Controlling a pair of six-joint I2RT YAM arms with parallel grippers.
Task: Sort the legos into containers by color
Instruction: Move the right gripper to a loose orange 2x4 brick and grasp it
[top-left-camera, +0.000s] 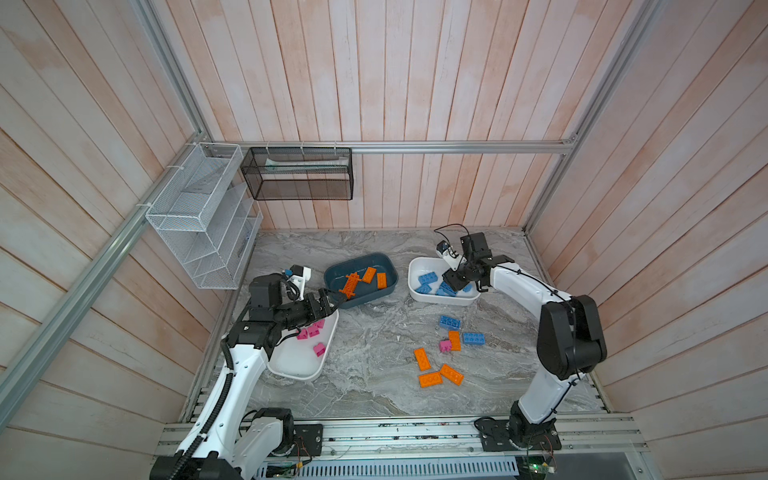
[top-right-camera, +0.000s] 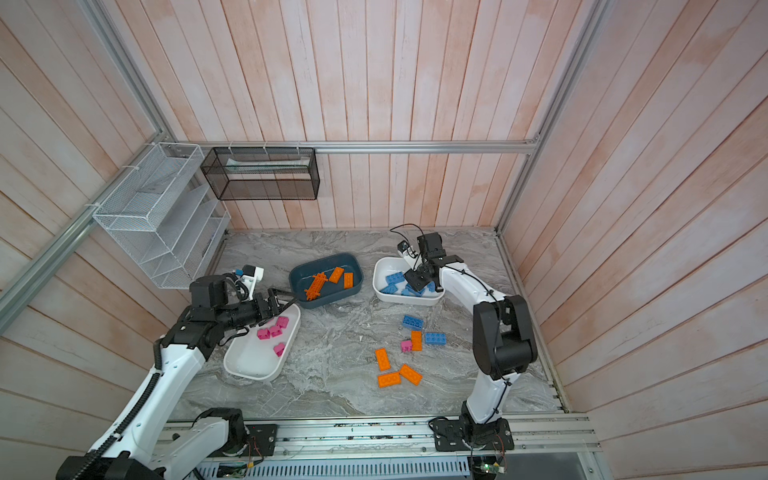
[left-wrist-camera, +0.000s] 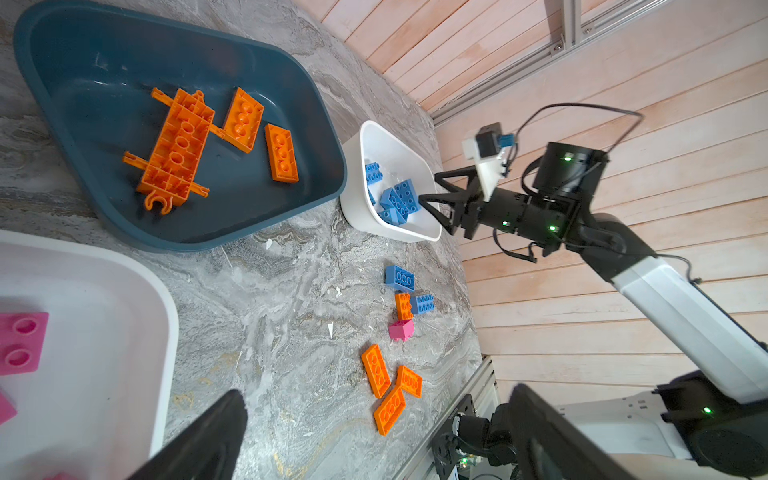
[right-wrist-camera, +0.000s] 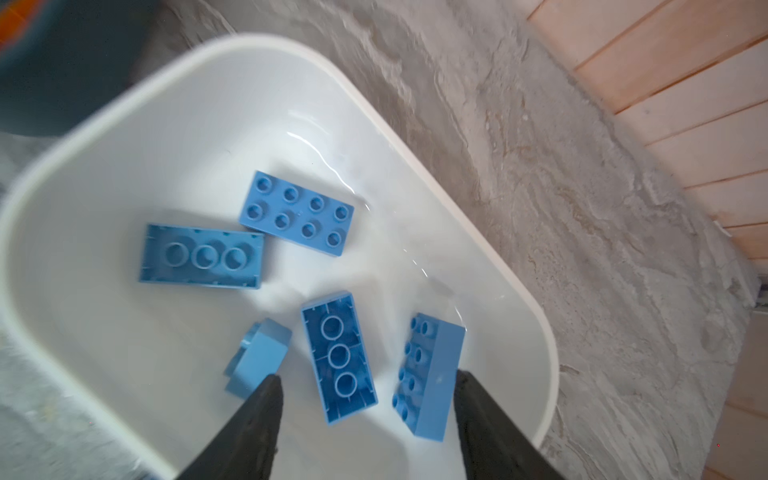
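Your three tubs are smooth, glossy plastic with rounded corners, standing on the grey veined marble tabletop (top-left-camera: 365, 386). The dark teal tub (top-left-camera: 360, 256), far and centre, holds the long spiky orange piece (top-left-camera: 350, 284), hollow underside up, and two oblong orange bricks (top-left-camera: 369, 274). The far-right white tub (right-wrist-camera: 415, 137) holds five matte blue bricks (right-wrist-camera: 297, 212), some with studs up and some showing ringed undersides. Your right gripper (right-wrist-camera: 368, 384) hangs over them, its black fingers spread and gripping nothing. The near-left white tub (top-left-camera: 299, 365) holds pink squarish bricks (top-left-camera: 309, 331). Your left gripper (top-left-camera: 336, 297) hovers between that tub's far end and the teal tub, jaws wide apart. Right of centre on the tabletop lie two stray blue bricks (top-left-camera: 450, 322), four stray orange bricks (top-left-camera: 423, 359) and one stray pink brick (top-left-camera: 445, 345).
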